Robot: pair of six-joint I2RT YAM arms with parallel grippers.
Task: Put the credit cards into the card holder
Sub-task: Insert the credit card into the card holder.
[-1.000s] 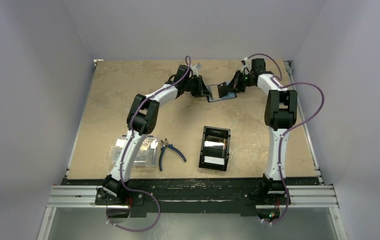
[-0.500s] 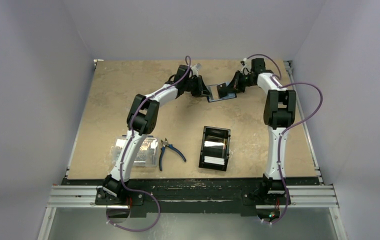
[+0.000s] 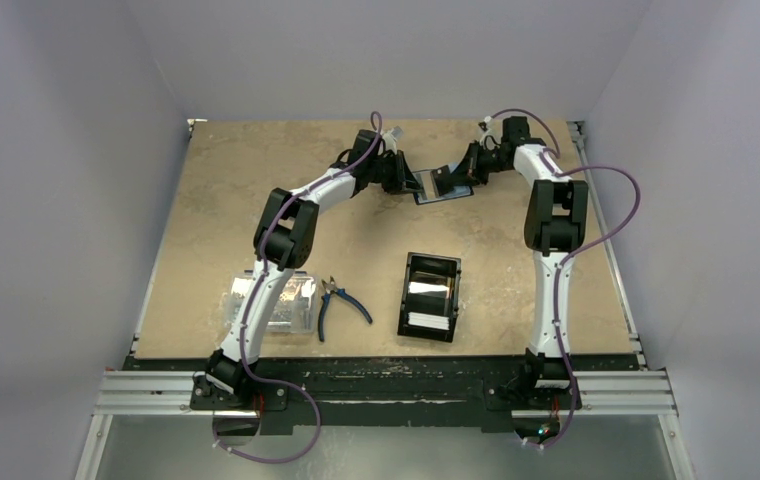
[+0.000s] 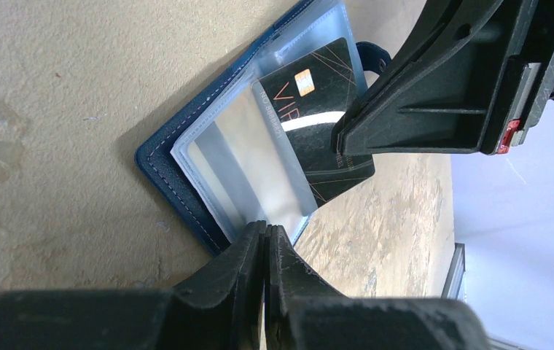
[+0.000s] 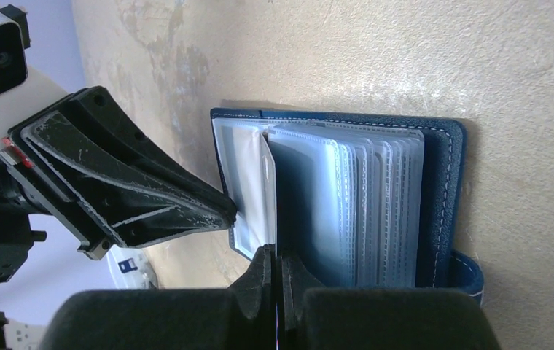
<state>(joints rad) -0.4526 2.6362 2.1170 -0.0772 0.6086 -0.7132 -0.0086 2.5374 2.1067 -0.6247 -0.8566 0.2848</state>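
The navy card holder (image 3: 448,192) lies open on the table at the far middle, its clear sleeves fanned out (image 5: 376,204). My left gripper (image 4: 265,227) is shut on the edge of one clear sleeve (image 4: 238,157), holding it up from the cover (image 4: 163,166). My right gripper (image 5: 275,251) is shut on a black credit card (image 4: 318,109) with a gold chip. The card stands at the mouth of that sleeve and shows edge-on in the right wrist view. More pale credit cards (image 3: 428,322) lie in the black tray (image 3: 408,288).
Blue-handled pliers (image 3: 342,303) lie near the front, left of the tray. A clear plastic box (image 3: 278,303) sits beside the left arm. The two grippers (image 3: 414,183) (image 3: 450,177) face each other closely over the card holder.
The right arm's elbow has shifted slightly left. Both grippers and the card holder stay almost where they were.
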